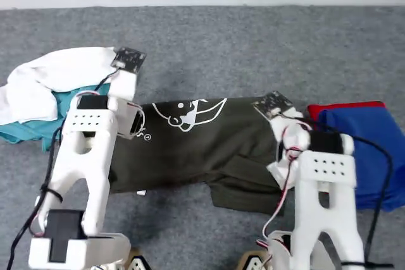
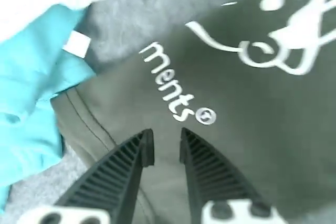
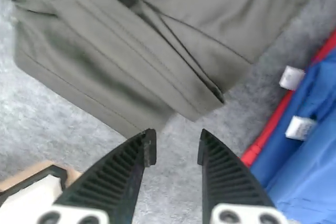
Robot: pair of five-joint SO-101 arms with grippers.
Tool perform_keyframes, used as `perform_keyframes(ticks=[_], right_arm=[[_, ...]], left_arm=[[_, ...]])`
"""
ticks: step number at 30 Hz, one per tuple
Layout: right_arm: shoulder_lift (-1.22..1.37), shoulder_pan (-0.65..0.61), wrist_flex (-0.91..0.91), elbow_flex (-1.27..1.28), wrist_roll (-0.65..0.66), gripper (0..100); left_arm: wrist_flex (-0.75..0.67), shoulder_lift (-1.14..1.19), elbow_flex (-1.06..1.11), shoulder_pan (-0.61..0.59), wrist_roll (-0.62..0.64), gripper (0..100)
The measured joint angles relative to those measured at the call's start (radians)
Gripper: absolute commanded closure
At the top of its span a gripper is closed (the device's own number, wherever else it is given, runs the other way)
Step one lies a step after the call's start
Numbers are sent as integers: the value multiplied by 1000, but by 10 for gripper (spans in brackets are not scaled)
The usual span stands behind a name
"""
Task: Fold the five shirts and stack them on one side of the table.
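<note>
Far left of the grey table (image 1: pixel 253 42): a white shirt (image 1: pixel 57 83) bunched loosely over a teal shirt (image 1: pixel 22 132). Neither folded, and the teal cloth cut off by the edge of the high view. On the teal shirt, a small white tag (image 2: pixel 79 43), too blurred to read.

Next along, the left gripper (image 2: pixel 163 148) low over the left end of the dark green shirt (image 1: pixel 190 150). Fingers parted by only a narrow gap, with nothing between them. Hard to tell whether touching the cloth. That end of the shirt partly hidden under the left arm (image 1: pixel 82 162) in the high view.

Mid-table, the dark green shirt spread flat, with a white print (image 1: pixel 188 113) of a cartoon drawing and a line of lettering. Toward its right end, creased folds doubled over along the hem.

Then the right gripper (image 3: pixel 173 148), open rather wider and holding nothing, over bare grey surface just off that folded hem. The right arm (image 1: pixel 326 175) covering the shirt's right edge and part of the pile beyond.

Far right: a blue shirt (image 1: pixel 370 150) lying on red cloth (image 1: pixel 345 105), visible only as a strip along the blue edge. The blue shirt cut off at the side of the high view. Near that edge, two white tags (image 3: pixel 292 77), with no print legible.
</note>
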Motion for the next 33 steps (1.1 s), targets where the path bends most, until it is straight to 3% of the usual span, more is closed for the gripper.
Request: perform_keyframes(ticks=[6, 9, 12, 21, 27, 33], right_arm=[[-3, 130, -8, 0, 365, 864], [-3, 150, -9, 0, 546, 865], [-3, 143, -37, 0, 620, 866], [0, 6, -55, 21, 689, 866], [2, -20, -18, 28, 710, 866], [15, -55, 44, 28, 804, 866]], left_arm=[[224, -25, -25, 34, -147, 909], [259, -28, 18, 57, -201, 909], [183, -28, 124, 89, -210, 910], [-278, -40, 451, 133, -210, 953], [-382, -55, 488, 138, -81, 974], [-399, -55, 488, 138, -68, 973]])
